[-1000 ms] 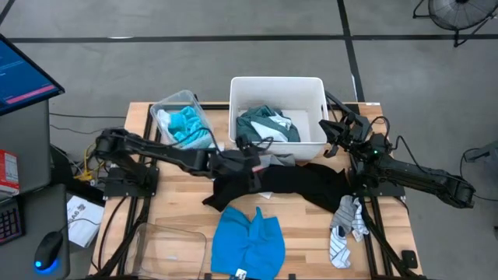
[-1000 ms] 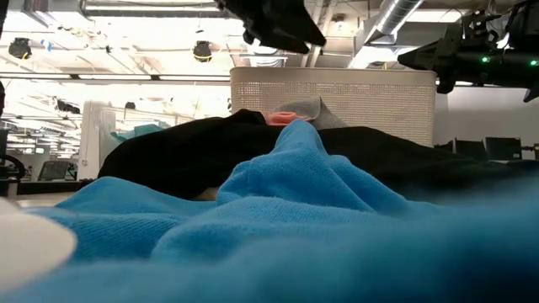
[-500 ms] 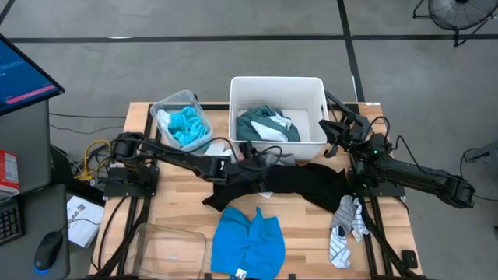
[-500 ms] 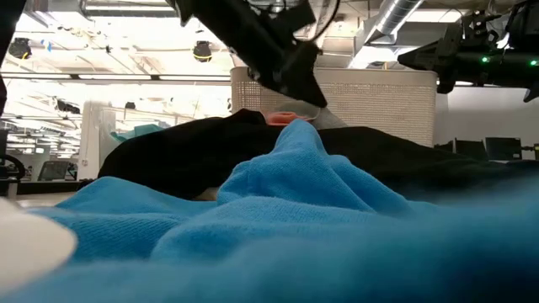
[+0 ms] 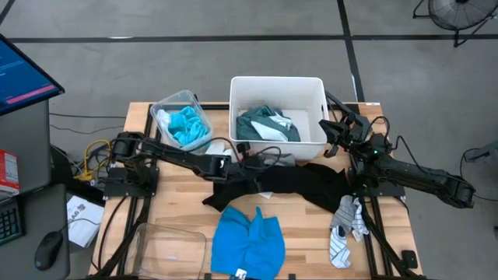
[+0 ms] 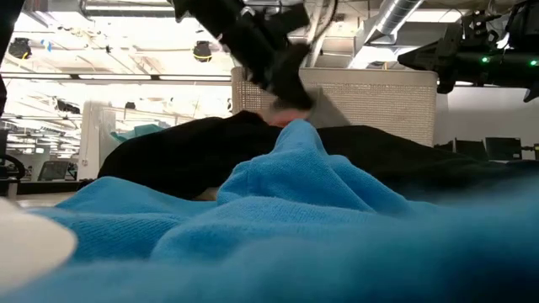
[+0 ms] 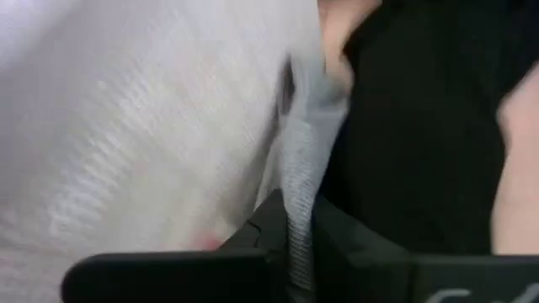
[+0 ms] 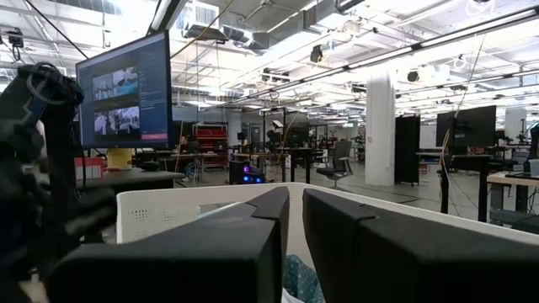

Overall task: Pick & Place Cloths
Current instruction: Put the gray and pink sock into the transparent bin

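Several soft garments lie across my wooden slatted table [image 5: 175,206]. Nearest the front edge sits the bright blue crumpled cloth [image 5: 247,239], which fills the low view as a rumpled ridge [image 6: 295,210], with a clear plastic bin [image 5: 167,247] beside it on my left and the small grey and striped socks [image 5: 343,227] well apart on my right.

Just behind the blue one sprawls the large black garment [image 5: 292,183], stretched from the table's middle toward my right arm. My left gripper [image 5: 250,165] is down at its far edge, right against the front wall of the white rectangular plastic tub [image 5: 315,87]. In my left wrist view a strip of grey knit fabric [image 7: 301,181] runs down between my two dark fingers [image 7: 253,240], so these jaws are narrowed around it, with the black garment [image 7: 413,135] on one side and the tub's pale wall [image 7: 126,126] on the other.

Farther back, a teal-green garment with white folds [image 5: 266,124] rests inside the tub, and a turquoise cloth [image 5: 185,124] fills a second clear bin [image 5: 177,99] beside the tub.

My right gripper [image 5: 333,134] hangs in the air by the tub's right corner, jaws drawn almost together with only a thin slit between them, holding nothing.
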Tool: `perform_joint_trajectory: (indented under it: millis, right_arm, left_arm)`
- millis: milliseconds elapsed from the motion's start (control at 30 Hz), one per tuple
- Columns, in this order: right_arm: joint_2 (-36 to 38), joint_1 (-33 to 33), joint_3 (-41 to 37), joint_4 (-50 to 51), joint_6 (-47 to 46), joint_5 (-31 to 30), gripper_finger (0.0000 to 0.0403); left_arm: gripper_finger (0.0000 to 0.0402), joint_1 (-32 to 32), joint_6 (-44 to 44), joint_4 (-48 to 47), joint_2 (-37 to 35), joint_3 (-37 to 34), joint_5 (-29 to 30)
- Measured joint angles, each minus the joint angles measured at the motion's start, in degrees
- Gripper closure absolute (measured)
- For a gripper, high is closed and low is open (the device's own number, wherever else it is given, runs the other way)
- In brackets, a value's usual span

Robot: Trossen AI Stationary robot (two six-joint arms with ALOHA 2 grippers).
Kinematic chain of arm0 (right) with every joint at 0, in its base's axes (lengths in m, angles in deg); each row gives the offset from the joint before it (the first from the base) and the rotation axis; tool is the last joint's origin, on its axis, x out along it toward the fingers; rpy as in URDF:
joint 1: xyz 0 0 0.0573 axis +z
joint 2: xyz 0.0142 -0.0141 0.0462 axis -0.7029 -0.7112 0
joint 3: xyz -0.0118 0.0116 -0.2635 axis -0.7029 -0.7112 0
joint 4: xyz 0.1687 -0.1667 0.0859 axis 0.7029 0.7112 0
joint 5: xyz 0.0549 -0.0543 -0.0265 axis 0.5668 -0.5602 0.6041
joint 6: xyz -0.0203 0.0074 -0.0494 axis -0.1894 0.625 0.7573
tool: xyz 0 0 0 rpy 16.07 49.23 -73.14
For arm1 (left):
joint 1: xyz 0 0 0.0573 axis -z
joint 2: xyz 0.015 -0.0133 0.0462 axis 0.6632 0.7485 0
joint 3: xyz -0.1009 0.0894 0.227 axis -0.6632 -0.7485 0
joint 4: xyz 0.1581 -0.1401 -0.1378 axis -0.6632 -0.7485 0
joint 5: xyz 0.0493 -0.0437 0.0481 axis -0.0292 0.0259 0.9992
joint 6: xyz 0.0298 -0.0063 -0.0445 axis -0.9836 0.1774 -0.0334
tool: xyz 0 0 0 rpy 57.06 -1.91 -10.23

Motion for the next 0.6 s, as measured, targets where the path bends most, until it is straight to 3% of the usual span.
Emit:
perform_joint_trajectory:
  millis: [133, 300, 600]
  right_arm:
    - [0.0, 0.0, 0.0, 0.0, 0.0, 0.0, 0.0365]
    - [0.0, 0.0, 0.0, 0.0, 0.0, 0.0, 0.0365]
    - [0.0, 0.0, 0.0, 0.0, 0.0, 0.0, 0.0365]
  left_arm:
    - [0.0399, 0.5, -0.1, -0.3, -5.8, 0.0, 0.1]
    - [0.0401, 4.0, 0.3, 0.2, -18.0, 0.0, 0.4]
    - [0.0401, 21.8, 9.7, 1.7, -40.2, 0.0, -5.3]
